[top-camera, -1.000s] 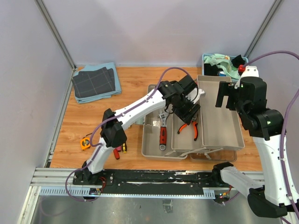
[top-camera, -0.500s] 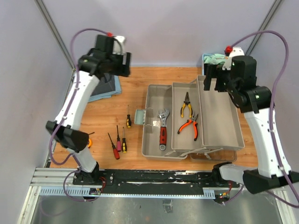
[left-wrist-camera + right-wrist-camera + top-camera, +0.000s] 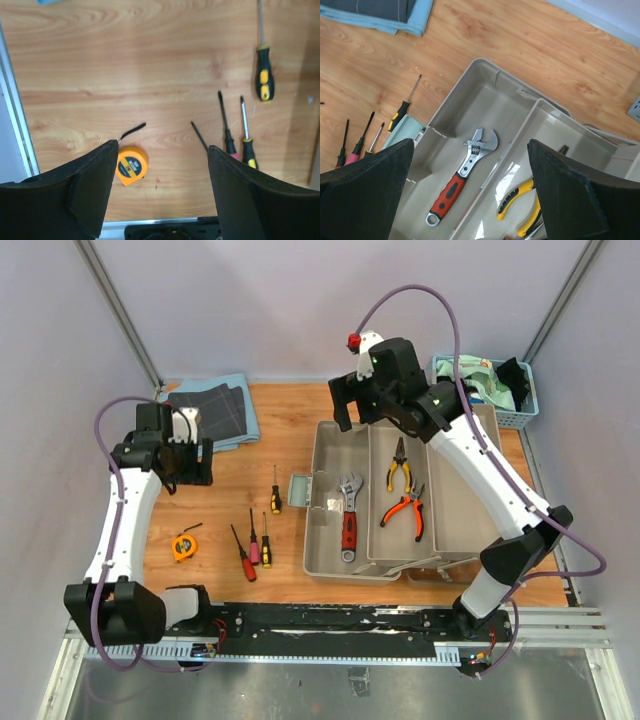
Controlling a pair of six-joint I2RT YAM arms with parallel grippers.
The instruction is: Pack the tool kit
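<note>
Left pincer: released, empty, above worktop left of toolbox. Right pincer: released, empty, above toolbox's far left corner.

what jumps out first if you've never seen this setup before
The open grey toolbox in the middle of the table stands out first, with a red-handled wrench in its left compartment and two pairs of pliers in the tray beside it. Left of the box, four small screwdrivers and an orange tape measure lie loose on the wood.
</note>
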